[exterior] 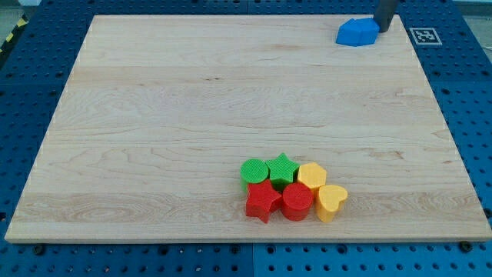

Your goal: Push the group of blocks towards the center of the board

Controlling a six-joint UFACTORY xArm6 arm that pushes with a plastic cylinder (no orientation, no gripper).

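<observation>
Board (154, 115) of pale wood fills most of the camera view, lying on a blue perforated table (23, 254). My tip (382, 29), the lower end of a straight dark rod that enters from the view's top edge, stands at the board's top right corner. There is no claw on this arm, so nothing opens, closes or grips; the rod only stands upright with its end on the wood.

Just to the left of my tip, touching it or very nearly so, lie two blue plastic blocks of irregular, angular shape (357, 32). They sit together, well apart from all the others.

The group of blocks is near the view's bottom edge, somewhat right of the middle, and far from my tip. Six pieces are packed together, touching one another in two rows. In the upper row, from left to right: a green round cylinder block (254, 171), a green star-shaped block (283, 169) and a yellow hexagonal block (312, 176). In the lower row: a red star-shaped block (262, 200), a red round cylinder block (297, 201) and a yellow heart-shaped block (332, 201), which juts out furthest to the right.

A white square marker with a black pattern (424, 35) lies on the table just beyond the board's top right corner.
</observation>
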